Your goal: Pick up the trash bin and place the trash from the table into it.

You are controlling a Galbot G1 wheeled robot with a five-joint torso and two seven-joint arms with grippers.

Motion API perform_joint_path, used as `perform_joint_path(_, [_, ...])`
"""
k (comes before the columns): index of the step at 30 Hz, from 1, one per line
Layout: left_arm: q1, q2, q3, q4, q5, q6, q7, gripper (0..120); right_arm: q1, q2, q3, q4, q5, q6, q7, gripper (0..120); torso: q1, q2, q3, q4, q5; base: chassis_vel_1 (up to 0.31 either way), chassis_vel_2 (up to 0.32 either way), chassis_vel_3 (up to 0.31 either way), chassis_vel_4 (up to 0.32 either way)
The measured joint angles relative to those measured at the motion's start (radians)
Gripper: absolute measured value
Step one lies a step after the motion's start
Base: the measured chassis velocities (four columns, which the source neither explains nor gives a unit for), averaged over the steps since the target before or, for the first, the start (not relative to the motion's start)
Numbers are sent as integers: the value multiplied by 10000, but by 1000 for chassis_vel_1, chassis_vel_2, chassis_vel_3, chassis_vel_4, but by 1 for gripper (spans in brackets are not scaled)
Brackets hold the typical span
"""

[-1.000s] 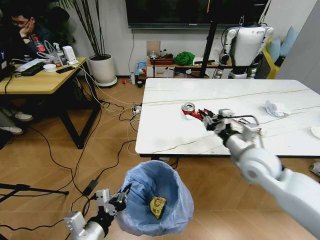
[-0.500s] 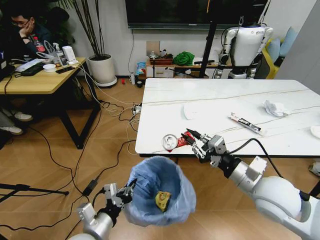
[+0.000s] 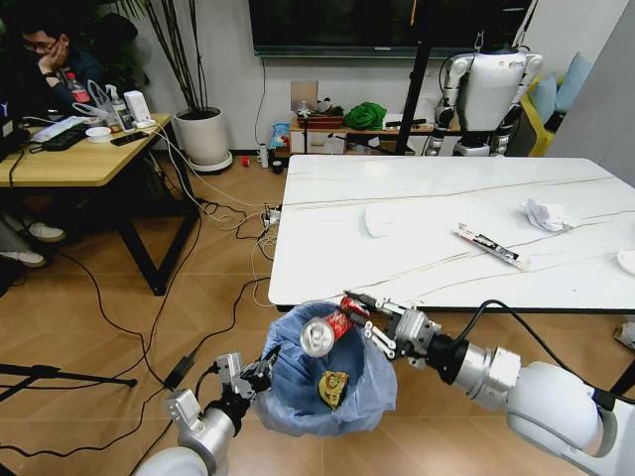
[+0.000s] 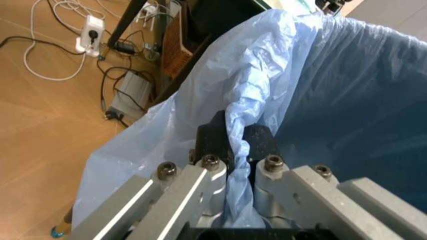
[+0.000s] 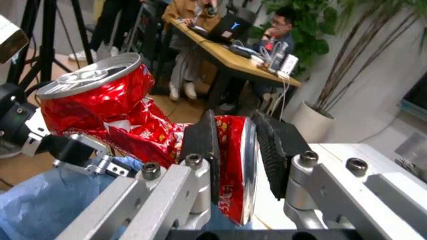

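Trash bin (image 3: 322, 382), small, round, lined with crinkled translucent light-blue plastic: held off the wooden floor by left gripper (image 3: 253, 380), fingers (image 4: 217, 142) pinched closed on bag rim. Body hidden under liner. Yellow crumpled wrapper (image 3: 332, 388) inside. Crushed red can (image 3: 328, 327), print unreadable: above bin mouth, clamped in right gripper (image 3: 368, 318). White marble-look table (image 3: 327, 248) behind.

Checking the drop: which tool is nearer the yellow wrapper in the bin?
Close, probably right. The right tool holds the crushed can just above the yellow wrapper; the left tool grips the bin's rim beside it.
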Motion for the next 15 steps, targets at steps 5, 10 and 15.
perform_joint_path(5, [44, -47, 43, 2, 58, 6, 1, 0, 68, 38, 0, -116, -76, 63, -57, 22, 0, 0, 0, 0, 0, 0, 0, 0, 0])
perform_joint_path(10, [69, -32, 16, -35, 71, 8, 4, 0, 125, 157, 5, -260, -80, 109, -41, 43, 0, 0, 0, 0, 0, 0, 0, 0, 0])
perform_joint_path(15, [98, -12, 18, -61, 79, 14, 6, 0, 92, 272, -4, -319, -67, 113, -15, 60, 0, 0, 0, 0, -1, 0, 0, 0, 0])
